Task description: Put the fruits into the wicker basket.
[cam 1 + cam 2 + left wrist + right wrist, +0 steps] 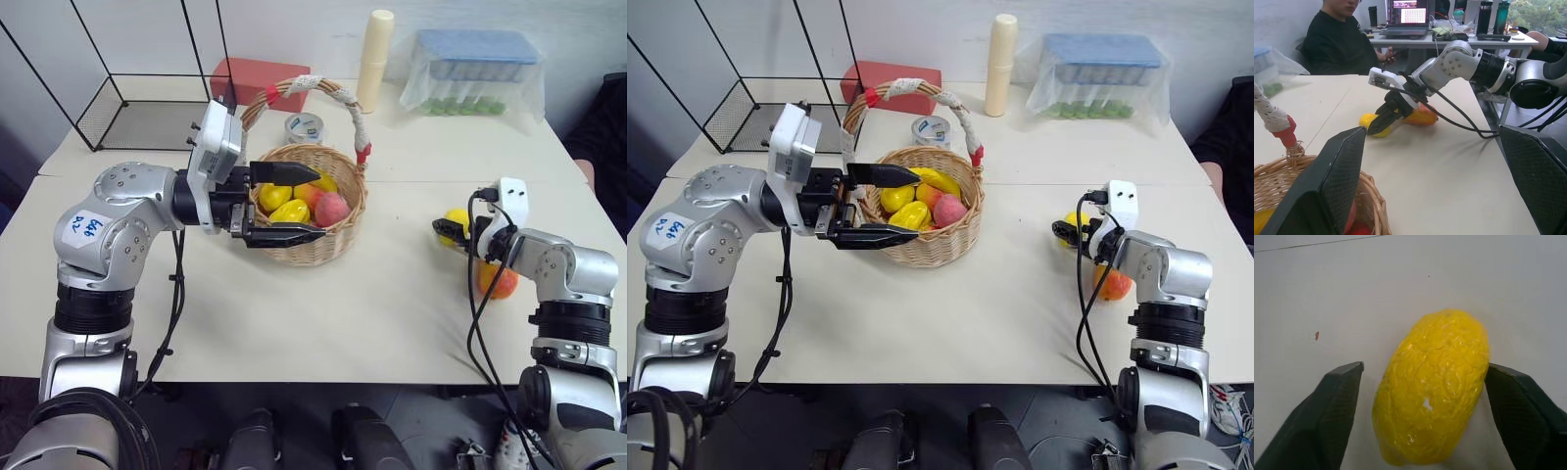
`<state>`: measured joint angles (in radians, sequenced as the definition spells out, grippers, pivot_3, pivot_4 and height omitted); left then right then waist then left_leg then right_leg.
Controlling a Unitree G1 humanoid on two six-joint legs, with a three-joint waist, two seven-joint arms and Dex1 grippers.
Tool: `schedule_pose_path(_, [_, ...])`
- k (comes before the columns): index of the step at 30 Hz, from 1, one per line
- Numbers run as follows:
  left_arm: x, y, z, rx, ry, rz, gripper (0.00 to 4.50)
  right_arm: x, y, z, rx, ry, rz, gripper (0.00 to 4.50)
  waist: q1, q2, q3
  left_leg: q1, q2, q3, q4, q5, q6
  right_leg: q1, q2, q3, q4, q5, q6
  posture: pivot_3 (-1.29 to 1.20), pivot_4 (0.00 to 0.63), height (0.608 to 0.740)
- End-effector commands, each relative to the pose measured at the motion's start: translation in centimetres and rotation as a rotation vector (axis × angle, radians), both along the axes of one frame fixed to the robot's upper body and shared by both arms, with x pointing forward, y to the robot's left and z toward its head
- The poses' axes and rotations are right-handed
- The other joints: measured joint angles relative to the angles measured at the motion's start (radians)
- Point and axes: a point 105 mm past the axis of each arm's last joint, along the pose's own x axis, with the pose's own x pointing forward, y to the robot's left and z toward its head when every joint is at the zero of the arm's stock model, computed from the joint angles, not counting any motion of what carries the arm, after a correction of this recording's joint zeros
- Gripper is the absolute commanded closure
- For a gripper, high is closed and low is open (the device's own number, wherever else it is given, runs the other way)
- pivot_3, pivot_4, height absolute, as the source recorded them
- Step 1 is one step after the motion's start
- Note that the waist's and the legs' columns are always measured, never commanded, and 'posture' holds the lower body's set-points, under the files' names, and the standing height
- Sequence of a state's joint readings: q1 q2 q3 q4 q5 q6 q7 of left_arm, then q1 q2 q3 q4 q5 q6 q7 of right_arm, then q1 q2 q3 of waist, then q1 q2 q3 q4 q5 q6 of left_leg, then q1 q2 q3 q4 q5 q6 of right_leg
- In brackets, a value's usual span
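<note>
1. Well to the right of the wicker basket [312, 211], a yellow lemon [1432, 387] is straddled on the table [323, 313] by the right gripper [453, 233]; one finger touches its side, the other stands off, and no firm hold is seen.
2. Just on the near side of that gripper's wrist, an orange-red mango [497, 282] lies on the table.
3. Over the basket's left rim, the left gripper [286, 204] is held level, fingers spread wide and empty.
4. Inside the basket, a pink-red peach [331, 208] and yellow fruits [290, 210] are seen.
</note>
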<state>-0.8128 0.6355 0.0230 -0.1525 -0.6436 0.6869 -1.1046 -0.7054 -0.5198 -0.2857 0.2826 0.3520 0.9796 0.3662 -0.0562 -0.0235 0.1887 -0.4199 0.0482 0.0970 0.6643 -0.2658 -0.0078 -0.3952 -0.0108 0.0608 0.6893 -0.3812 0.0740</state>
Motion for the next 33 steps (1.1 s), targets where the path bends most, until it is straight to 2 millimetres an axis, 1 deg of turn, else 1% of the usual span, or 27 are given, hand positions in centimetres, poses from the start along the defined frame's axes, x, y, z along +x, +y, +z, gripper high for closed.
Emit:
schedule_pose_path(1, [-0.6,0.3,0.9,-0.009,-0.049,0.006,0.00,-0.3,-0.1,1.8,-0.018,-0.074,0.035,1.95,0.000,0.000,0.000,0.000,0.000,0.000,0.000,0.000,0.000,0.000,0.000,0.000,0.000,0.000,0.000,0.00,0.150,0.740])
schedule_pose_path(3, [-0.6,0.6,0.9,-0.008,-0.051,0.022,0.00,-0.7,0.0,2.4,-0.024,-0.096,0.070,2.48,0.000,0.000,0.000,0.000,0.000,0.000,0.000,0.000,0.000,0.000,0.000,0.000,0.000,0.000,0.000,0.00,0.150,0.740])
schedule_pose_path(5, [-0.5,0.8,0.9,-0.008,-0.052,0.035,0.00,-1.2,1.1,3.9,-0.023,-0.172,0.154,2.59,0.001,0.000,0.000,0.000,0.000,0.000,0.000,0.000,0.000,0.000,0.000,0.000,0.000,0.000,0.000,0.00,0.150,0.740])
schedule_pose_path(6, [-0.4,1.1,0.9,-0.010,-0.049,0.049,0.00,-2.2,3.2,5.5,0.010,-0.232,0.282,2.59,0.000,0.000,0.000,0.000,0.000,0.000,0.000,0.000,0.000,0.000,0.000,0.000,0.000,0.000,0.000,0.00,0.150,0.740])
schedule_pose_path(7, [-0.3,1.4,0.9,-0.011,-0.047,0.066,0.00,-3.8,5.6,7.1,0.052,-0.283,0.432,2.59,0.000,0.000,0.000,0.000,0.000,0.000,0.000,0.000,0.000,0.000,0.000,0.000,0.000,0.000,0.000,0.00,0.150,0.740])
schedule_pose_path(8, [-0.2,1.8,0.9,-0.008,-0.044,0.082,0.00,-5.4,7.6,8.2,0.089,-0.309,0.559,2.59,-0.003,0.001,0.001,0.000,0.000,0.000,0.000,0.000,0.000,0.000,0.001,0.000,0.000,0.000,0.000,0.00,0.150,0.740])
schedule_pose_path(10, [0.0,2.3,0.8,-0.002,-0.044,0.106,0.00,-7.3,10.0,9.3,0.111,-0.329,0.701,2.59,-0.006,0.001,0.001,0.000,0.002,0.000,-0.001,0.000,-0.001,0.000,0.002,0.000,0.000,0.000,0.000,0.00,0.150,0.740])
schedule_pose_path(11, [0.2,2.5,0.8,0.001,-0.044,0.116,0.00,-7.8,11.1,9.7,0.101,-0.342,0.742,2.59,-0.005,0.001,0.001,0.000,0.003,-0.001,-0.001,0.000,-0.002,0.000,0.003,-0.001,0.000,0.000,0.000,0.00,0.150,0.740])
schedule_pose_path(12, [0.2,2.6,0.8,0.002,-0.045,0.122,0.00,-8.1,11.9,10.0,0.092,-0.351,0.766,2.59,-0.004,0.001,0.001,0.000,0.003,-0.002,-0.001,0.001,-0.002,0.000,0.003,-0.001,0.000,0.000,0.000,0.00,0.150,0.740])
schedule_pose_path(14, [0.2,2.7,0.9,0.004,-0.051,0.124,0.00,-7.7,14.1,11.0,0.099,-0.377,0.792,2.59,-0.003,0.001,0.000,0.001,0.002,-0.003,-0.001,0.001,-0.002,0.000,0.002,-0.001,0.000,0.000,0.000,0.00,0.150,0.740])
schedule_pose_path(15, [0.2,2.7,0.9,0.005,-0.053,0.123,0.00,-7.5,14.7,11.3,0.103,-0.382,0.794,2.59,-0.003,0.001,0.000,0.001,0.002,-0.002,-0.001,0.001,-0.002,0.001,0.002,-0.001,0.000,0.000,0.000,0.00,0.150,0.740])
schedule_pose_path(17, [0.1,2.7,1.1,0.004,-0.058,0.120,0.00,-6.7,17.0,12.1,0.097,-0.394,0.812,2.59,-0.003,0.001,0.000,0.001,0.001,-0.002,0.000,0.001,-0.001,0.000,0.000,-0.001,0.001,0.000,0.000,0.00,0.150,0.740])
schedule_pose_path(20, [0.0,2.6,1.2,-0.002,-0.066,0.118,0.00,-5.5,19.3,12.3,0.061,-0.393,0.816,2.59,-0.002,0.001,0.000,0.000,0.001,-0.002,-0.001,0.001,-0.001,-0.001,0.000,-0.001,0.001,0.000,0.000,0.00,0.150,0.740])
schedule_pose_path(23, [-0.2,2.1,1.4,-0.022,-0.074,0.105,0.00,-4.3,20.9,11.6,0.016,-0.376,0.789,2.59,0.000,0.001,0.000,-0.001,0.000,-0.003,-0.001,0.001,-0.001,-0.001,-0.001,-0.001,0.001,0.000,0.000,0.00,0.150,0.740])
schedule_pose_path(25, [-0.4,1.7,1.5,-0.026,-0.079,0.094,0.00,-3.9,21.5,11.2,0.001,-0.369,0.773,1.87,0.000,0.001,0.000,-0.001,0.000,-0.003,-0.001,0.001,0.000,-0.001,-0.001,-0.001,0.001,0.000,0.000,0.00,0.150,0.740])
schedule_pose_path(26, [-0.4,1.6,1.4,-0.026,-0.081,0.092,0.00,-4.0,21.6,11.0,-0.006,-0.368,0.771,1.65,0.000,0.001,0.000,-0.002,0.000,-0.003,-0.001,0.001,0.000,-0.001,-0.001,-0.001,0.001,0.000,0.000,0.00,0.150,0.740])
schedule_pose_path(28, [-0.5,1.5,1.4,-0.030,-0.083,0.091,0.00,-4.2,21.8,11.0,-0.013,-0.372,0.773,0.93,0.000,0.001,0.000,-0.002,0.000,-0.003,-0.001,0.001,0.000,-0.002,-0.001,-0.001,0.003,0.000,0.000,0.00,0.150,0.740])
schedule_pose_path(29, [-0.5,1.4,1.4,-0.035,-0.082,0.091,0.00,-4.4,21.7,11.1,-0.013,-0.381,0.775,0.63,-0.001,0.001,0.000,-0.002,0.000,-0.003,-0.001,0.001,0.000,-0.002,-0.001,-0.001,0.003,0.000,0.000,0.00,0.150,0.740])
schedule_pose_path(30, [-0.4,1.5,1.3,-0.038,-0.079,0.092,0.00,-4.9,21.1,11.7,0.000,-0.400,0.772,0.35,-0.001,0.001,0.000,-0.002,0.000,-0.003,-0.001,0.001,0.000,-0.002,-0.001,-0.002,0.003,0.000,0.000,0.00,0.150,0.740])
schedule_pose_path(31, [-0.4,1.5,1.3,-0.040,-0.076,0.092,0.00,-5.2,20.7,12.1,0.009,-0.414,0.770,0.35,-0.001,0.001,0.000,-0.002,0.000,-0.003,-0.001,0.001,0.000,-0.002,-0.001,-0.002,0.003,0.000,0.000,0.00,0.150,0.740])
schedule_pose_path(33, [-0.4,1.4,1.1,-0.041,-0.073,0.088,0.00,-6.4,19.0,13.1,0.024,-0.445,0.768,0.35,0.001,0.001,0.000,-0.002,0.000,-0.003,-0.001,0.001,0.000,-0.002,-0.001,-0.002,0.003,0.000,0.000,0.00,0.150,0.740])
